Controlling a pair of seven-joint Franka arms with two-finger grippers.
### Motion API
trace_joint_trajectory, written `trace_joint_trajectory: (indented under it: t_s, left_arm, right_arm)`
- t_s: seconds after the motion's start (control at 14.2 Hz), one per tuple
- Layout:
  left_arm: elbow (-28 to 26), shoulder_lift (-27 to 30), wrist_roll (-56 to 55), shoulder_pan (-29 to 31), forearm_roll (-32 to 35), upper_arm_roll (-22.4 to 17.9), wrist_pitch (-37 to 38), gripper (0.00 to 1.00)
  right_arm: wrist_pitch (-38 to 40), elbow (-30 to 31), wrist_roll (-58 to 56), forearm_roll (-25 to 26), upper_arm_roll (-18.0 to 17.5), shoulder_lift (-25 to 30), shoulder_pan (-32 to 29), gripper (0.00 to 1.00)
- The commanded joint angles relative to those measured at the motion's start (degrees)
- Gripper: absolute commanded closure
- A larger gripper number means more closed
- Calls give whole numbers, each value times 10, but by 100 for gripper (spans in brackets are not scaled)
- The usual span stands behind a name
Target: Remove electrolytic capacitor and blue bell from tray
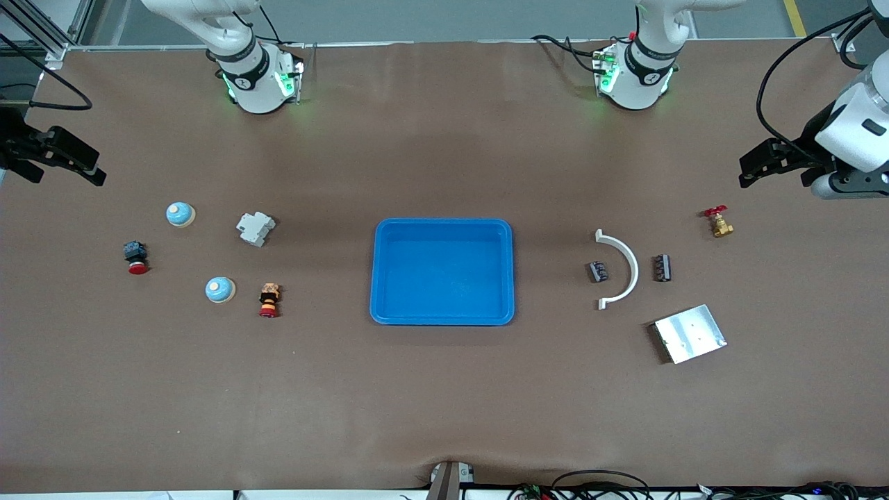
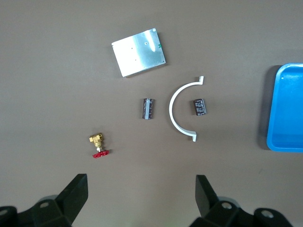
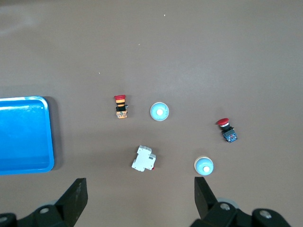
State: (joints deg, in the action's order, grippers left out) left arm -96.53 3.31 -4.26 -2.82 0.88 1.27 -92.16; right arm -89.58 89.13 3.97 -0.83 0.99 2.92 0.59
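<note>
Two dark capacitors (image 1: pixel 598 271) (image 1: pixel 662 268) lie toward the left arm's end of the table, one on each side of a white arc. They also show in the left wrist view (image 2: pixel 199 106) (image 2: pixel 148 108). Two pale blue bells (image 1: pixel 180 214) (image 1: pixel 220 289) sit toward the right arm's end and show in the right wrist view (image 3: pixel 204 166) (image 3: pixel 160 111). A blue tray (image 1: pixel 444 223) stands mid-table and is empty. My left gripper (image 1: pixel 744 170) (image 2: pixel 141 182) is open and empty, up over its end of the table. My right gripper (image 1: pixel 94 167) (image 3: pixel 140 184) is open and empty, up over its end.
A white arc (image 1: pixel 633 264), a metal plate (image 1: pixel 689 333) and a brass valve with a red handle (image 1: pixel 719 222) lie near the capacitors. A white circuit breaker (image 1: pixel 255 228) and two red push buttons (image 1: pixel 135 257) (image 1: pixel 269 299) lie near the bells.
</note>
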Motion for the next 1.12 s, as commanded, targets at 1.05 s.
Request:
trace_joint_trajectory:
  t_s: [1.05]
  left_arm:
    - [13, -6, 8, 5, -14, 2, 12, 0]
  right_arm:
    - [-8, 3, 6, 10, 1, 11, 7, 0]
